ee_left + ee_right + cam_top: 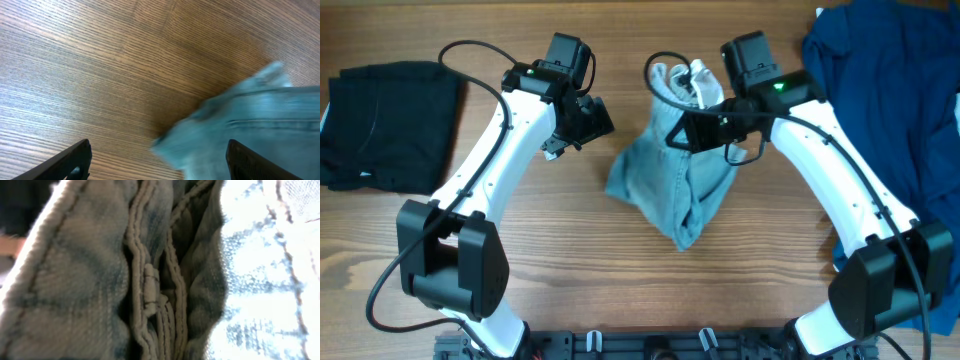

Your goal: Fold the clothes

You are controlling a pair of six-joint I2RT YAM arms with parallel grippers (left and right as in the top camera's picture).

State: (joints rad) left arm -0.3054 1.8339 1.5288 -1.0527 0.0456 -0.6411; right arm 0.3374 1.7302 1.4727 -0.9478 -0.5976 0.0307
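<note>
The pale light-blue denim shorts (pixel 675 185) lie bunched in the middle of the table, their upper part pulled up into a peak. My right gripper (pixel 692 128) is at that raised part and looks shut on it. The right wrist view is filled with folds and stitched seams of the denim (pixel 100 280), and my fingers are hidden there. My left gripper (pixel 590 118) hangs open and empty just left of the shorts. In the left wrist view its fingers (pixel 159 150) are spread wide, with a corner of the shorts (pixel 250 125) reaching in between them from the right.
A folded black garment (pixel 390 120) lies at the table's left edge. A big dark-blue garment (pixel 890 90) is spread over the right side, under my right arm. Bare wooden table (pixel 570 260) lies in front of the shorts.
</note>
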